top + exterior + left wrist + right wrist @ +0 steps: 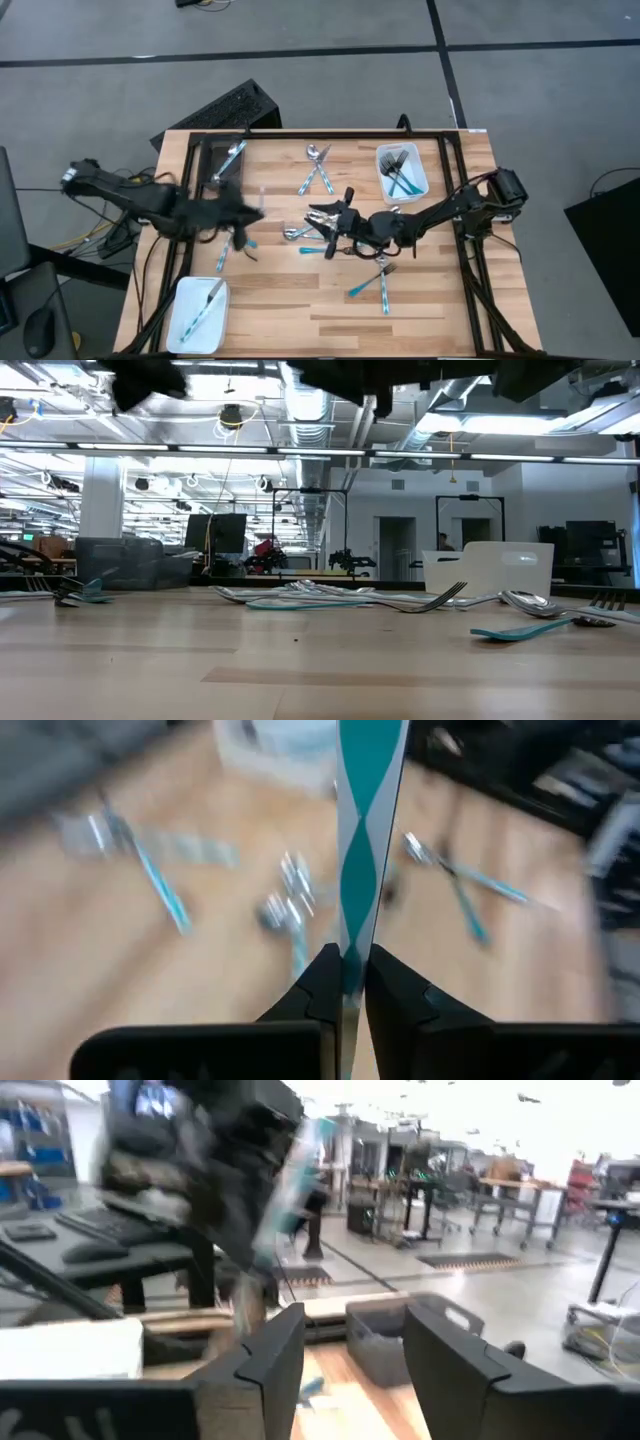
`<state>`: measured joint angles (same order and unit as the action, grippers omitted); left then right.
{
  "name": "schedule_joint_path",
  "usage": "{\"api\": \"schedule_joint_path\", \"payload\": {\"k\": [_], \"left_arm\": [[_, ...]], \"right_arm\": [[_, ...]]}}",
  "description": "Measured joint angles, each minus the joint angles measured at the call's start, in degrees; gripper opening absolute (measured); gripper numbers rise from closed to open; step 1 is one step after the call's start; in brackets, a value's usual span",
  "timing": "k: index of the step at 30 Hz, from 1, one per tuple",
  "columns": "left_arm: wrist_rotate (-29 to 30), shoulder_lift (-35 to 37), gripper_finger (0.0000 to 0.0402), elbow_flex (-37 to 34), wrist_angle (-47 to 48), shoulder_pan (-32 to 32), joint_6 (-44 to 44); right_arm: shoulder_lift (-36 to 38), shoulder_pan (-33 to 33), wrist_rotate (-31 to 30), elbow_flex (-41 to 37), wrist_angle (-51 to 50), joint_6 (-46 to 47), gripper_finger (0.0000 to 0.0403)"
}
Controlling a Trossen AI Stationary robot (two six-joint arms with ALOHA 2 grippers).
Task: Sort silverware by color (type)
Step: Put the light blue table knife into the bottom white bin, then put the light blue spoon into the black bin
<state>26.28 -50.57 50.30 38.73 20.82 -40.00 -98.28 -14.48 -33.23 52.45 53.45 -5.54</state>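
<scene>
- Two grippers are at work over the bench (300, 300): the left gripper (346, 982) is clenched on a teal-handled piece of silverware (362, 840), whose handle runs straight out from between the fingers along the gripper's own axis; which type it is cannot be told.
- In the high view that left gripper (240, 222) hangs left of centre, and the dark bin lies nearest it; the near-left white tray (183, 322) already holds one piece.
- Right gripper (352, 1355) stands released, fingers apart and nothing between them; from above the right gripper (330, 222) sits mid-bench over a loose cluster of silverware (305, 232).
- More loose pieces: crossed spoon and knife (318, 168) at the far middle, two forks (376, 280) nearer, one piece (221, 260) by the left arm.
- Far-right white tray (420, 188) holds forks; the dark bin (205, 165) at far left holds one piece.
- Likely next move: carry the held piece to whichever container matches its type.
</scene>
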Motion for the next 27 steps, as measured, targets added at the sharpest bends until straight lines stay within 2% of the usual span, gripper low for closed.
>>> {"api": "schedule_joint_path", "payload": {"k": [5,9,13,19,23,27], "left_arm": [[2.1,0.5,0.0011,1.8,14.2,15.4,-27.0],[4.0,-2.8,0.0011,1.8,15.5,28.0,-42.4],[3.8,-7.8,0.0011,2.5,16.0,36.6,-52.8],[2.9,-17.3,0.0031,2.8,16.0,44.5,-64.8],[0.4,-23.4,0.0079,2.8,17.4,47.4,-70.4],[-6.4,-26.4,0.0126,2.8,22.5,48.4,-76.0]], "right_arm": [[0.0,-0.3,0.2,0.0,-5.1,4.7,0.0201],[0.0,-0.6,0.1,0.0,-8.8,7.5,0.0202],[0.0,-1.8,0.1,0.0,-9.7,7.5,0.0202],[0.0,-3.1,-0.3,0.0,-10.1,7.7,0.0202],[0.1,-4.3,-1.4,0.0,-13.2,9.0,0.0202],[0.1,-5.4,-4.2,0.0,-14.2,9.1,0.0202]]}}
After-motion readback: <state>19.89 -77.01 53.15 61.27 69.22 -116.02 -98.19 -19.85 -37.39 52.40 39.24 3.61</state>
